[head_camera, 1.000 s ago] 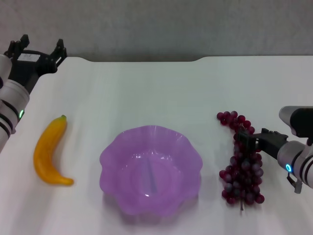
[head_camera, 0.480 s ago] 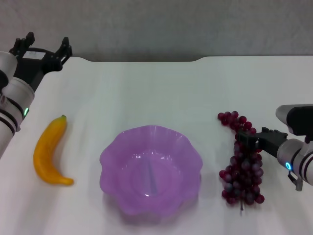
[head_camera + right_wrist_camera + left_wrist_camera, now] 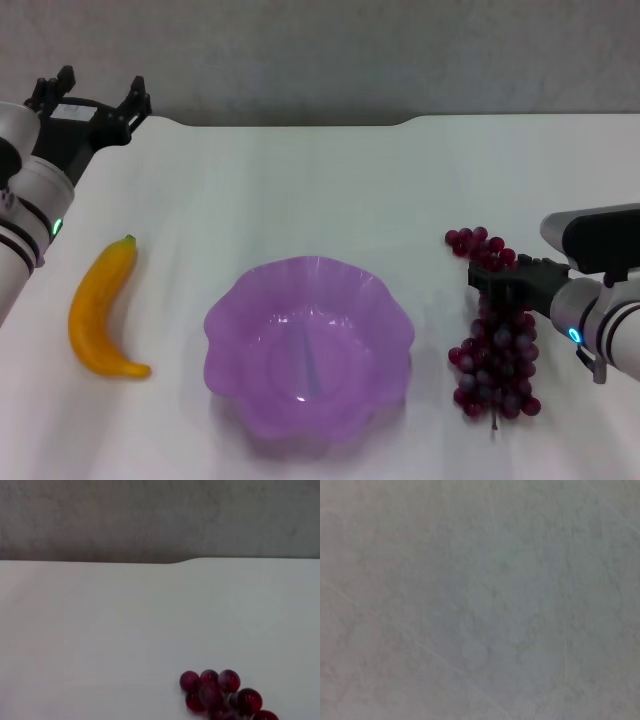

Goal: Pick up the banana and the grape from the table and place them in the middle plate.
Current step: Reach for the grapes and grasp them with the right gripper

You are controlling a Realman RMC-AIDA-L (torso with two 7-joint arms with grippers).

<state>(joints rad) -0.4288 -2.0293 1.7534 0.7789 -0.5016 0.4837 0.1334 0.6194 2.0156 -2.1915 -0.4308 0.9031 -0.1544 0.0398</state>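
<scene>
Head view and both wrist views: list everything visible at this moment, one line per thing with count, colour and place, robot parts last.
banana: one, yellow-orange with a green tip, lying on the table on the robot's left of the plate.
middle plate: one, translucent purple with a scalloped rim, centre front of the table, nothing in it.
grape: one bunch, dark red to purple, on the table on the robot's right of the plate; its far end also shows in the right wrist view.
table: one, white, with a notch in its far edge.
left gripper: black, open, raised at the far left corner, beyond the banana.
right gripper: black, low over the grape bunch.
</scene>
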